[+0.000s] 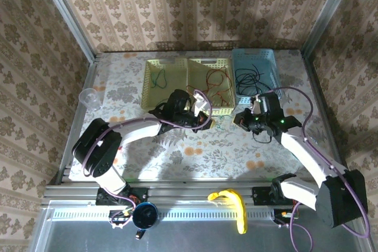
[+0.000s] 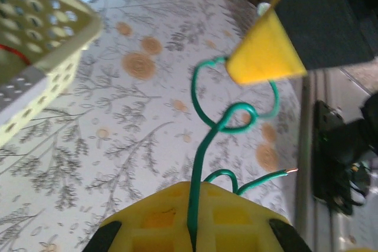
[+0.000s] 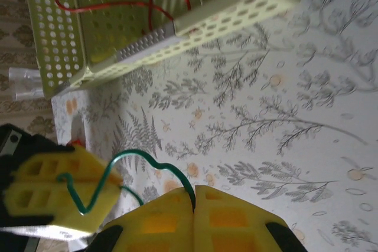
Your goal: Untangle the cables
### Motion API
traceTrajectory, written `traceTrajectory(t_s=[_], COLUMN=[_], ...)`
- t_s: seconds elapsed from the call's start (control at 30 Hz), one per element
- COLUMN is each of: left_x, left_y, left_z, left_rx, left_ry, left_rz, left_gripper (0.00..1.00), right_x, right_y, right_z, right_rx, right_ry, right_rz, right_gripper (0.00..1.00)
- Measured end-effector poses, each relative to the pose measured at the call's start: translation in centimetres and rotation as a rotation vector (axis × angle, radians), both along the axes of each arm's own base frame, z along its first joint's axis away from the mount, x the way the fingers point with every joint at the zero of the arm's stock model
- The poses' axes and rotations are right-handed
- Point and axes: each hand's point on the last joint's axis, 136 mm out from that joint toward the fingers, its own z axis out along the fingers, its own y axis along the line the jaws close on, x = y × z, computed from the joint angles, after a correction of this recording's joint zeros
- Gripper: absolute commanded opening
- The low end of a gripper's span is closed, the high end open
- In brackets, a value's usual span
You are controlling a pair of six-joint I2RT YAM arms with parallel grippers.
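My left claw (image 2: 192, 198) is clenched on the green cable (image 2: 204, 146). In the left wrist view the cable comes up out of the seam between the yellow pads, makes a small loop and then curves on to the right claw's yellow pad. A short free end with bare copper at its tip sticks out to the right, just above the desk (image 1: 177, 157).

My right claw (image 3: 194, 200) is also clenched on this same cable. In the right wrist view the cable leaves the shut pads, arches to the left and reaches the pads of the left claw.

From the top view, both claws are close together over the flowered desk, just in front of the row of three baskets. The left yellow basket (image 1: 146, 90) holds another green cable (image 1: 159, 78). The middle yellow basket (image 1: 228, 109) holds the red cables (image 1: 217, 81). The blue basket (image 1: 275, 66) holds the black cables (image 1: 248, 78). A clear plastic cup (image 1: 88, 97) stands well apart at the left side of the desk.
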Motion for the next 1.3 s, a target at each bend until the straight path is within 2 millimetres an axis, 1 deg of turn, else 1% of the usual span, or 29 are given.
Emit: traceTrajectory(t_s=[0.13,0.27,0.3,0.33,0.37,0.4,0.43,0.47,0.5,0.57,0.7,0.77,0.8,0.83,0.9,0.97,1.03,1.07,1.1,1.13,1.2,1.23,1.27,1.3], left_x=[-1.5,-2.3,-2.3,-2.2,-1.9,-1.6,-1.2,-0.7,0.0,2.1,6.3,9.3,10.9,12.2,15.2,17.4,19.0,19.8,20.5,21.0,21.8,21.9,22.1,22.3], left_y=[0.1,0.7,0.8,1.0,1.4,1.7,2.5,3.4,4.2,5.9,8.3,10.2,11.5,12.4,14.8,16.3,17.0,17.3,17.5,17.7,18.2,18.4,18.6,18.8], left_z=[1.5,1.2,1.2,1.2,1.4,1.6,1.9,2.3,2.6,4.1,7.5,8.7,9.0,9.2,8.6,7.1,4.9,3.6,2.5,1.6,0.3,0.0,0.1,0.5], left_rx=[-0.003,0.028,0.031,0.030,0.023,0.013,0.006,-0.004,-0.016,-0.065,-0.185,-0.232,-0.246,-0.254,-0.256,-0.234,-0.197,-0.174,-0.153,-0.137,-0.110,-0.103,-0.101,-0.104], left_ry=[0.004,0.012,0.014,0.014,0.009,0.005,0.009,0.014,0.015,0.011,-0.030,-0.051,-0.056,-0.058,-0.053,-0.029,0.004,0.023,0.040,0.051,0.071,0.072,0.066,0.055], left_rz=[-0.087,-0.127,-0.127,-0.123,-0.111,-0.097,-0.070,-0.033,0.004,0.100,0.260,0.387,0.465,0.525,0.677,0.793,0.874,0.910,0.941,0.966,1.012,1.026,1.041,1.052], left_gripper=[0.00,0.00,0.00,0.00,0.00,0.00,0.00,0.00,0.00,0.00,0.00,0.00,0.00,0.00,0.00,0.00,0.01,0.17,0.29,0.36,0.63,0.73,0.81,0.85], right_x=[-0.1,-0.5,-0.6,-0.6,-0.6,-0.6,-0.3,0.1,0.3,0.7,0.8,0.8,0.7,0.7,0.5,0.3,0.3,0.3,0.3,0.2,-0.1,-0.2,-0.4,-0.6], right_y=[-0.9,-1.3,-1.3,-1.3,-1.2,-1.3,-1.7,-2.7,-3.3,-4.4,-4.9,-4.9,-4.9,-4.9,-5.0,-5.0,-5.0,-5.0,-5.0,-5.0,-5.1,-5.2,-5.4,-5.6], right_z=[1.4,2.0,2.1,2.2,2.2,2.4,2.4,2.5,2.6,3.1,4.1,4.0,3.7,3.5,2.9,2.6,2.5,2.5,2.5,2.4,2.2,2.2,2.2,2.2], right_rx=[-0.046,-0.062,-0.064,-0.064,-0.062,-0.062,-0.079,-0.097,-0.108,-0.125,-0.130,-0.131,-0.132,-0.133,-0.137,-0.139,-0.140,-0.140,-0.140,-0.141,-0.147,-0.154,-0.161,-0.169], right_ry=[-0.054,-0.076,-0.077,-0.082,-0.085,-0.090,-0.101,-0.110,-0.118,-0.140,-0.189,-0.191,-0.185,-0.180,-0.166,-0.158,-0.154,-0.155,-0.154,-0.150,-0.141,-0.137,-0.136,-0.135], right_rz=[-0.012,-0.016,-0.014,-0.013,-0.011,-0.013,-0.033,-0.077,-0.102,-0.154,-0.181,-0.185,-0.184,-0.184,-0.183,-0.182,-0.181,-0.181,-0.181,-0.180,-0.179,-0.182,-0.184,-0.189], right_gripper=[0.00,0.00,0.05,0.14,0.29,0.38,0.44,0.47,0.48,0.50,0.50,0.50,0.51,0.51,0.51,0.51,0.51,0.51,0.51,0.52,0.52,0.53,0.54,0.54])
